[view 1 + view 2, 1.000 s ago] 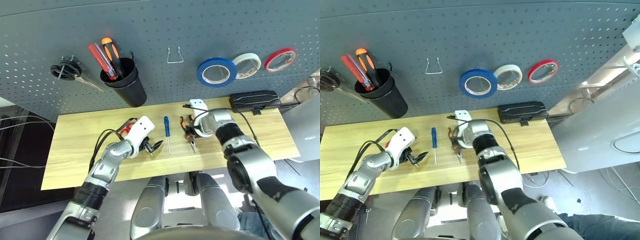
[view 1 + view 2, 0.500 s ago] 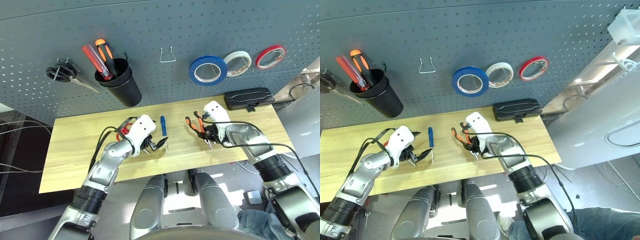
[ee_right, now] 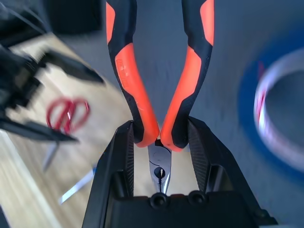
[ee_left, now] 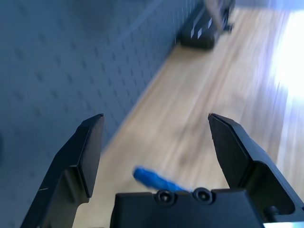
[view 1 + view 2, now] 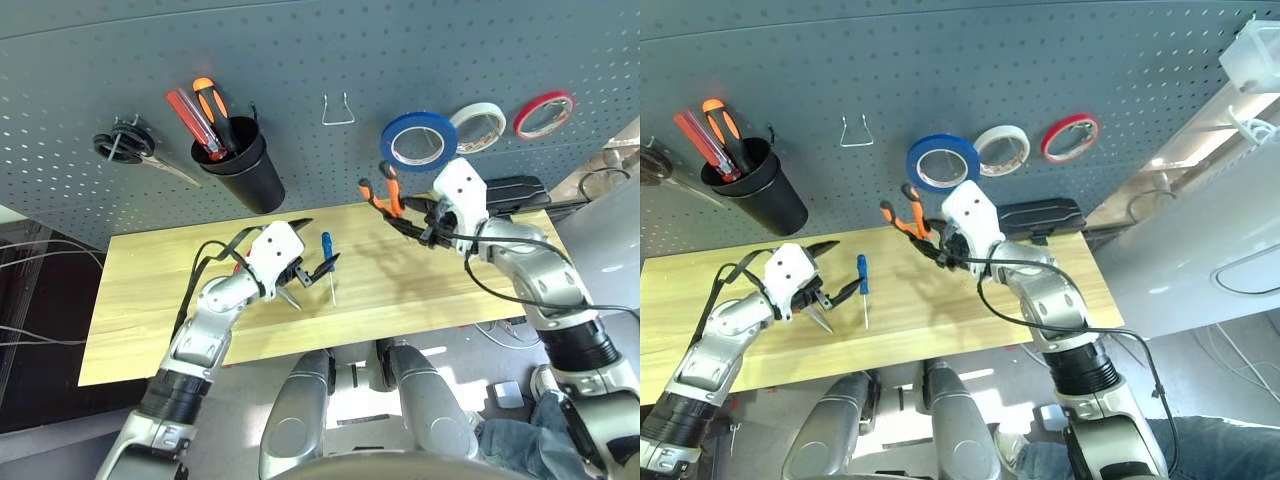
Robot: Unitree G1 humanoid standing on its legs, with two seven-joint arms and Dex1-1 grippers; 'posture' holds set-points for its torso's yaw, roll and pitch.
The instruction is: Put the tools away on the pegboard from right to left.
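Right gripper [image 3: 159, 142] was closed on the needle-nose pliers [image 5: 383, 200], its two black fingers [image 3: 121, 156] pressing the orange-and-black handles together just above the pivot, with the handles pointing away from the wrist toward the pegboard [image 5: 300, 60] and the tool lifted clear of the wooden table [image 5: 150, 290]. Just beyond and to the right of this gripper, the wide blue tape roll [image 5: 418, 141] hung on the pegboard, with a white tape roll [image 5: 477, 126] and a red tape roll [image 5: 543, 114] further to its right; an empty metal hook [image 5: 338, 110] sat on the board above and to the left of the held pliers. A black case [image 5: 510, 188] lay at the back of the table, close behind the right gripper. Left gripper [image 4: 156, 142] stood wide open and held nothing, its fingers [image 4: 85, 152] spread above the table surface; the slim blue-handled screwdriver [image 5: 327, 258] lay on the table just in front of its fingertips, not touched. The red-handled scissors [image 3: 69, 114] lay on the table beside the left gripper, largely hidden by it in the head views. Above and to the left of the left gripper, a black cup [image 5: 243, 168] mounted on the pegboard contained a red screwdriver [image 5: 192, 120] and an orange-and-black screwdriver [image 5: 215, 108], both handle-up. A pair of black-handled scissors on a hook [image 5: 125, 143] hung further left.
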